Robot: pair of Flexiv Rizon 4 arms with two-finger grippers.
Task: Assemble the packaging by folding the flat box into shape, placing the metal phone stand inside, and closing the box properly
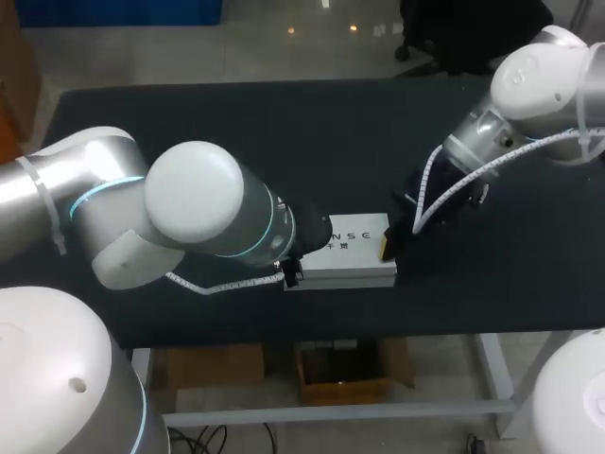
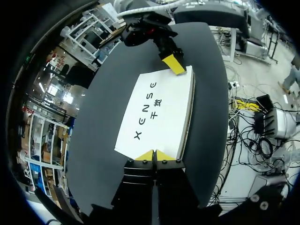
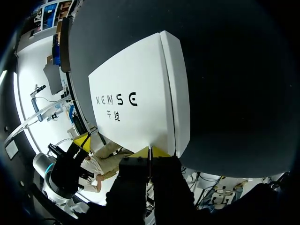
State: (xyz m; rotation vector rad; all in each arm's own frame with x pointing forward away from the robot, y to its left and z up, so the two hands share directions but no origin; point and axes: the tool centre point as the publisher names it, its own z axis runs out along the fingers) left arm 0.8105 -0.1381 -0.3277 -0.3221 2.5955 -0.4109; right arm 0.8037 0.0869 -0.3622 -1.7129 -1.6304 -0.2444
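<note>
Box [image 1: 354, 257]: one; grippers: two; left gripper [image 2: 153, 154], right gripper [image 3: 150, 151] at opposite ends.

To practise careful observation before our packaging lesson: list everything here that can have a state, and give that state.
box: folded into shape, closed, lying flat with its printed face up.
left fingers: shut, tips together at one end of the box.
right fingers: shut, tips together at the opposite end of the box.

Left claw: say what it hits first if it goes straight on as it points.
The box, directly ahead of the left claw; its tips seem to sit at the near edge, contact unclear.
</note>
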